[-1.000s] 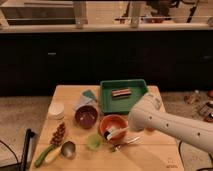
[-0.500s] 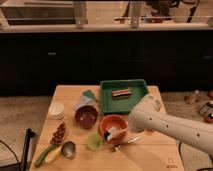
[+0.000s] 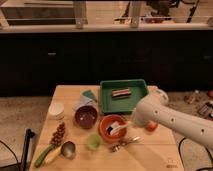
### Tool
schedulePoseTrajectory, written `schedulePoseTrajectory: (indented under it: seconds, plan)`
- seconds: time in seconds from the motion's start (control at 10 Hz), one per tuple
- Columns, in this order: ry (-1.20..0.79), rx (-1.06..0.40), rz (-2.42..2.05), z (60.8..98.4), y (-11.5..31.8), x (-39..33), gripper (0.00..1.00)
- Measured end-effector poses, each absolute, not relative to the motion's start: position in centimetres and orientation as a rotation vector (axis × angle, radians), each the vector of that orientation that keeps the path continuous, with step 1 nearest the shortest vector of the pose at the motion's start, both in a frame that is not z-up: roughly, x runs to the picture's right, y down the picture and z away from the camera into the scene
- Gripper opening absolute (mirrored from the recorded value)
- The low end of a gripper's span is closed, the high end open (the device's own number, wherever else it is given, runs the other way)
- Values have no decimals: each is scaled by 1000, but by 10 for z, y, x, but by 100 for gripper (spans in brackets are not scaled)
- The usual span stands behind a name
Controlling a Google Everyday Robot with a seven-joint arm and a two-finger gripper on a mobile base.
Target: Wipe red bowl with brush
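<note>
**Ana:** Camera view has us above the wooden counter (image 3: 150, 155), and the landmark is the red bowl (image 3: 111, 127), sitting near the middle. The big white arm (image 3: 170, 117) sweeps in from the right of it, reaching down toward the bowl's right rim.

**Ben:** And the brush (image 3: 118, 128)? I see a white handle with a dark tip lying inside the bowl, bristles toward its centre.

**Ana:** That's it. The handle runs out toward the right rim, where the hand (image 3: 131, 125) should be, tucked under the arm's end. Its fingers are shut, most likely clamped on the handle.

**Ben:** The brush being down in the bowl suggests wiping is under way, I'd say. Keeping the head low against the inner surface is what the job calls for.

**Ana:** Agreed, as a judgement. Neighbours are tight: the dark maroon bowl (image 3: 86, 116) just left of the red bowl, a small green cup (image 3: 93, 141) just in front and left, and a metal fork (image 3: 125, 144) just in front.

**Ben:** Behind the red bowl, the green tray (image 3: 107, 102). Something orange-red (image 3: 151, 126) peeks out right of it, under the arm.

**Ana:** A wide stroke could nudge that fork or cup, so short strokes look wise.
</note>
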State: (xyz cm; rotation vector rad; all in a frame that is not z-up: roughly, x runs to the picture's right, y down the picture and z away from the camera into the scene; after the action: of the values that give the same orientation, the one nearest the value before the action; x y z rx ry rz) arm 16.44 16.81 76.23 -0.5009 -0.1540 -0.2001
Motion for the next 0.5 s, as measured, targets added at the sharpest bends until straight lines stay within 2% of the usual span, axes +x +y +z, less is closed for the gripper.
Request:
schedulePoseTrajectory:
  seconds: [0.5]
  plan:
    - [-166, -547, -237, 812, 112, 173, 0]
